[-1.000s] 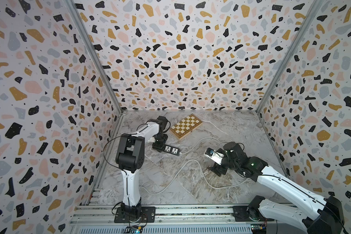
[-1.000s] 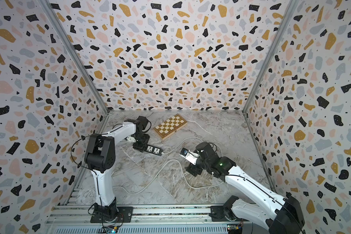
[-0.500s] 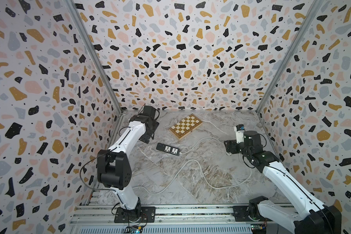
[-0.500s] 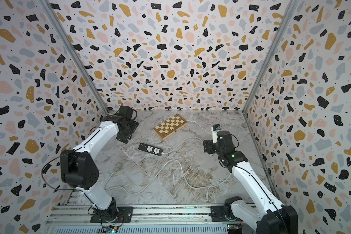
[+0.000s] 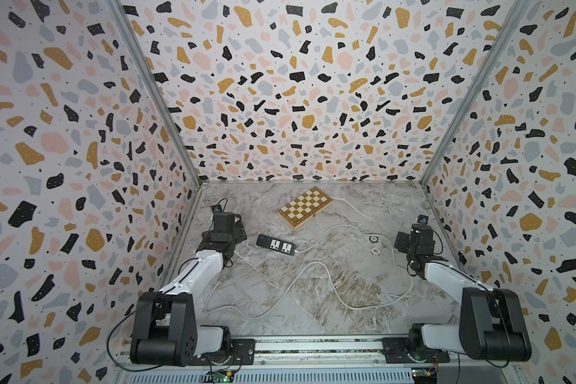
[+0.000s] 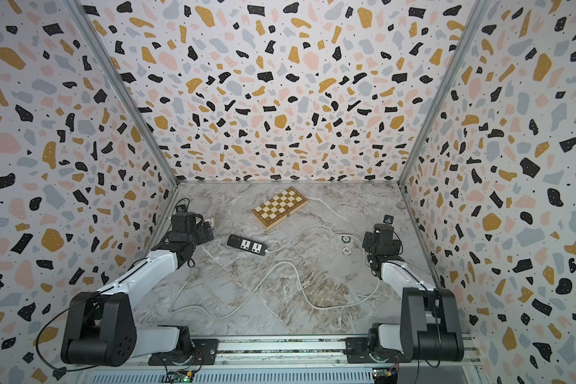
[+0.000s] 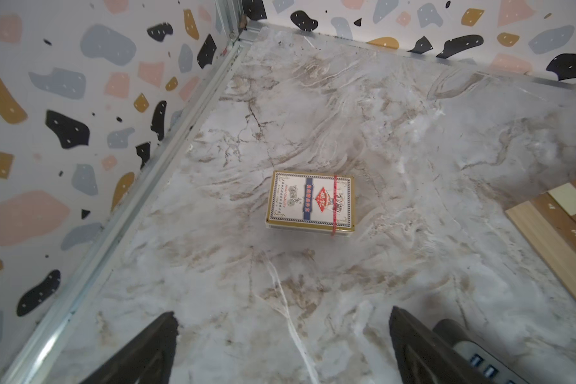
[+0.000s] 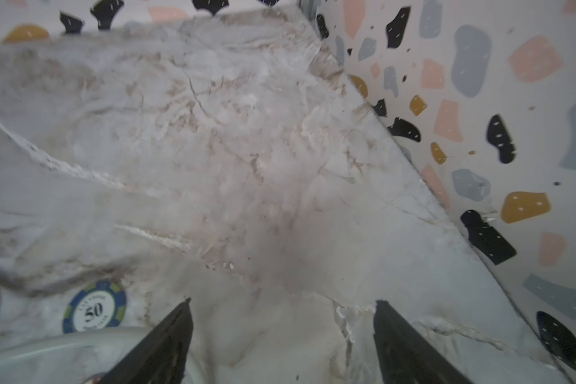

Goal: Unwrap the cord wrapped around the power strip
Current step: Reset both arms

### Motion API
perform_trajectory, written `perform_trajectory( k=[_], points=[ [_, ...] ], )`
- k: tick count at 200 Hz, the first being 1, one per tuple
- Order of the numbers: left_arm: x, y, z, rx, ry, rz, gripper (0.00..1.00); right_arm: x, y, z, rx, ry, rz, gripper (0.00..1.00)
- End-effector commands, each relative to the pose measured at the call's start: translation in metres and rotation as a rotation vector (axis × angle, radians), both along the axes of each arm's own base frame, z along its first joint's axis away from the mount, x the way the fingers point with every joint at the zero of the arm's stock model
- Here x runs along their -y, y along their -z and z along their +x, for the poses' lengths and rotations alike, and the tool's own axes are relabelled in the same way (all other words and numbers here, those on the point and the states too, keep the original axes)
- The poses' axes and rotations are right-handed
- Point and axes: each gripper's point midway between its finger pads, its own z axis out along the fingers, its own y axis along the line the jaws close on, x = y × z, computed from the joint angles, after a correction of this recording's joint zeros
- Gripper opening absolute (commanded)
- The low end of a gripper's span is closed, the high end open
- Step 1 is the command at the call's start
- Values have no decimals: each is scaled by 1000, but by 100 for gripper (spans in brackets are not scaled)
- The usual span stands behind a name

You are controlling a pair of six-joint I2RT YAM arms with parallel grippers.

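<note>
The black power strip lies flat mid-table with its white socket faces up and no turns of cord over it. The white cord leaves its right end and snakes loosely over the table, right, then across the front and back under my left arm. My left gripper hangs open and empty just left of the strip, whose port end shows beside one finger. My right gripper hangs open and empty near the right wall. A cord bend lies beside it.
A wooden chessboard lies behind the strip. A card deck sits in the back-left corner. Two poker chips lie left of my right gripper; one chip shows in the right wrist view. Patterned walls close in both sides.
Both arms have drawn back from the middle to their own sides. My left gripper left the strip and opened wider. The strip and cord now lie alone.
</note>
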Motion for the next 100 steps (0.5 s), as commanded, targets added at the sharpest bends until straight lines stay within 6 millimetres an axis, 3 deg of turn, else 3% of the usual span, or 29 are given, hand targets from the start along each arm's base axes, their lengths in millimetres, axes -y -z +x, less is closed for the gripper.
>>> perform_trajectory(
  k=[1, 10, 30, 45, 62, 83, 100],
  points=[
    [-8, -25, 25, 178, 80, 112, 99, -7, -17, 27, 137, -78, -39, 86],
    [-7, -19, 25, 205, 91, 107, 99, -9, -7, 22, 159, -96, -35, 86],
    [2, -31, 30, 313, 161, 107, 99, -10, -2, 6, 273, -98, -39, 88],
    [6, -30, 31, 353, 182, 95, 99, -13, -9, 5, 346, -117, -47, 92],
    [12, -36, 29, 331, 218, 86, 99, -14, -3, 11, 296, -124, -41, 94],
    [17, -28, 14, 172, 240, 46, 99, -15, 0, 11, 272, -125, -35, 95],
    [20, -18, 2, 196, 251, 26, 99, -14, -2, 11, 274, -120, -34, 96]
  ],
)
